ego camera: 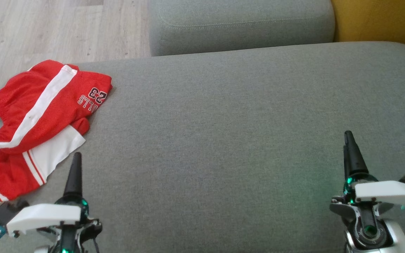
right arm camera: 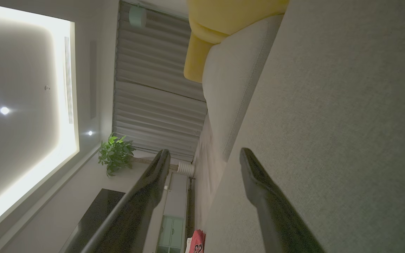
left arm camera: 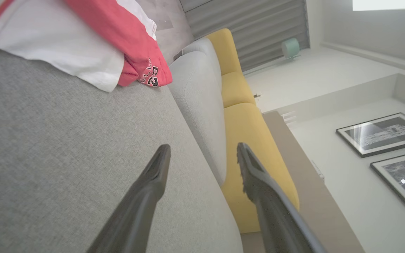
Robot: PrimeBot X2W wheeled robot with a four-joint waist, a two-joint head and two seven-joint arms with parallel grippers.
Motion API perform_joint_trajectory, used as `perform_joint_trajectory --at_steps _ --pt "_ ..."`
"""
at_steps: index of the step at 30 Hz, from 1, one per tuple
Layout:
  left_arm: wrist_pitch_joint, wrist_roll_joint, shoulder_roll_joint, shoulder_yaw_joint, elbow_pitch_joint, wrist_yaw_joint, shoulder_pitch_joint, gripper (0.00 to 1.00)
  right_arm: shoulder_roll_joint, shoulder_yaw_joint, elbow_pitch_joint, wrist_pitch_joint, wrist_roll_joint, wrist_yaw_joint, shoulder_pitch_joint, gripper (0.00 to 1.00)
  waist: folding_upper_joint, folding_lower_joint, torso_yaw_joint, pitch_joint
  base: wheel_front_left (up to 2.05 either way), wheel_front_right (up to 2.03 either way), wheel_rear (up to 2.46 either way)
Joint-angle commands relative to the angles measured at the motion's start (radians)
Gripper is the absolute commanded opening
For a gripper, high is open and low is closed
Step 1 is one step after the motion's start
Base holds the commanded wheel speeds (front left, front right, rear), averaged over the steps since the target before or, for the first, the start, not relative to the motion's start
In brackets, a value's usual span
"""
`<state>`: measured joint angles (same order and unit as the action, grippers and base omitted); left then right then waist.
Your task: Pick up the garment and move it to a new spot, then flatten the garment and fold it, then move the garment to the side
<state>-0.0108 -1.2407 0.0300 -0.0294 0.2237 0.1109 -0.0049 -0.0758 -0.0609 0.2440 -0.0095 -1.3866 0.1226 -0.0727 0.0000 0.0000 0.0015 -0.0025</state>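
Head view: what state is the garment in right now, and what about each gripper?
Garment: rumpled, not flattened, lying unheld at the left end of the grey cushion.
Left gripper: open, empty, close beside the garment.
Right gripper: open, empty, over bare cushion well away from the garment.

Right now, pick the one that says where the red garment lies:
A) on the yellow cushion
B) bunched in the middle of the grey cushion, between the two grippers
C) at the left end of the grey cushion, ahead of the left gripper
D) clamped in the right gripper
C: the red garment lies at the left end of the grey cushion, ahead of the left gripper, and both it and the right gripper are open and empty.
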Motion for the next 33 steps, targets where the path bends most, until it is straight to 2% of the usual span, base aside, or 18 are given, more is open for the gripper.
perform_joint_trajectory --at_steps 1,21,33 --pt "-0.009 0.015 0.012 -0.004 -0.041 -0.002 -0.050 1.00 -0.015 -0.013 -0.041 -0.008 0.011 0.003 -0.056 1.00 0.0000 0.0000 0.000 0.000 0.00 0.00 0.00" --pt "-0.070 0.470 0.025 0.081 -0.075 -0.095 -0.054 1.00 -0.041 -0.139 -0.058 -0.070 0.391 0.004 -0.079 1.00 0.0000 0.0000 0.006 0.000 0.00 0.00 0.00" --pt "-0.102 0.618 0.048 0.131 -0.090 -0.152 -0.063 1.00 -0.044 -0.174 -0.038 -0.102 0.538 0.005 -0.087 1.00 0.0000 0.0000 0.005 -0.001 0.00 0.00 0.00"
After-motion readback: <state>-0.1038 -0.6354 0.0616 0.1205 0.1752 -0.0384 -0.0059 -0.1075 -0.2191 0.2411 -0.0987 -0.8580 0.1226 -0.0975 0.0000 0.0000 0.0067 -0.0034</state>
